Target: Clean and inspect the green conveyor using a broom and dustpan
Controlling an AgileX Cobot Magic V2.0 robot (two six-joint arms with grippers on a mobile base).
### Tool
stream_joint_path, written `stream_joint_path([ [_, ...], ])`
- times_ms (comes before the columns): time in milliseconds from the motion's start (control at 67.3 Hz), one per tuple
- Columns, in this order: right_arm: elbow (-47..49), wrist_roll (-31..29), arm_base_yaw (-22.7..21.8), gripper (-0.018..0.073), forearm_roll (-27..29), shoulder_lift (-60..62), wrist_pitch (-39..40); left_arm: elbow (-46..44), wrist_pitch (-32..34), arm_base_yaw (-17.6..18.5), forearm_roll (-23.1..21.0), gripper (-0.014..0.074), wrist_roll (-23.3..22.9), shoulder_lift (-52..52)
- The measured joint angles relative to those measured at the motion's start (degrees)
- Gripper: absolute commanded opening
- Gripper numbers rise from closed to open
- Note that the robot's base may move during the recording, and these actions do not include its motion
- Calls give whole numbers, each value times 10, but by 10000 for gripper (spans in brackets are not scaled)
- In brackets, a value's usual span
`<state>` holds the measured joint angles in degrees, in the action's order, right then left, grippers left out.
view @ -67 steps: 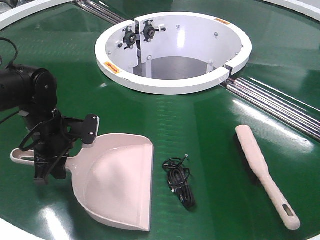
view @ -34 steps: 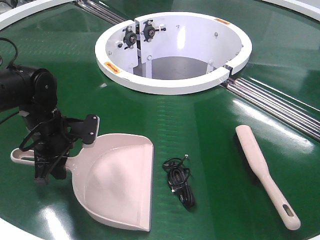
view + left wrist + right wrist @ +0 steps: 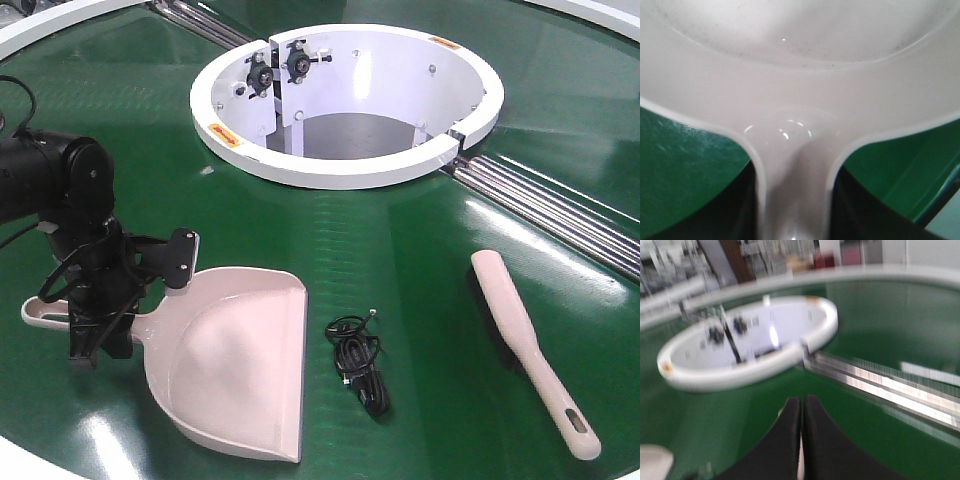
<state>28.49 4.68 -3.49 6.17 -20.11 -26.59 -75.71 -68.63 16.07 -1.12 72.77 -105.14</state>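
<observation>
The dustpan (image 3: 235, 370) lay flat on the green conveyor (image 3: 400, 250) at the near left. It was pale pink, with a wide mouth facing right and its long handle pointing left. The left gripper (image 3: 100, 335) came down over that handle just behind the pan. In the left wrist view the dark fingers (image 3: 735, 215) pressed against both sides of the handle, so the gripper was clamped on it. Fine dark specks showed on the inside of the pan (image 3: 800, 40).

The broom (image 3: 520, 335) lay untouched at the right, well apart from the dustpan. It was a narrow beige brush, bristles down, and the slotted end of its handle pointed to the near right. Between the two, nearer the pan's mouth, sat a small black coiled cable (image 3: 360, 365).

Farther back stood the white ring (image 3: 340, 170) around a round opening. Metal rollers (image 3: 540, 205) ran from its right side toward the right edge.

The right gripper (image 3: 801, 440) showed only in its own blurred wrist view. Its two dark fingers were pressed together with only a thin slit between them, holding nothing. They hung above the belt, pointing toward the ring (image 3: 747, 365) and rollers (image 3: 880, 385).
</observation>
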Motion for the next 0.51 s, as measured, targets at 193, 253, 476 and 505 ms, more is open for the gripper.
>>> stream_joint_path([
  [193, 13, 1, 0, -10, 2, -67, -86, 0, 0, 0, 0, -7, 0, 0],
  [253, 13, 1, 0, -8, 2, -76, -102, 0, 0, 0, 0, -7, 0, 0],
  [476, 18, -7, 0, -5, -4, -85, -117, 0, 0, 0, 0, -7, 0, 0],
  [505, 20, -9, 0, -4, -4, -85, -120, 0, 0, 0, 0, -7, 0, 0],
])
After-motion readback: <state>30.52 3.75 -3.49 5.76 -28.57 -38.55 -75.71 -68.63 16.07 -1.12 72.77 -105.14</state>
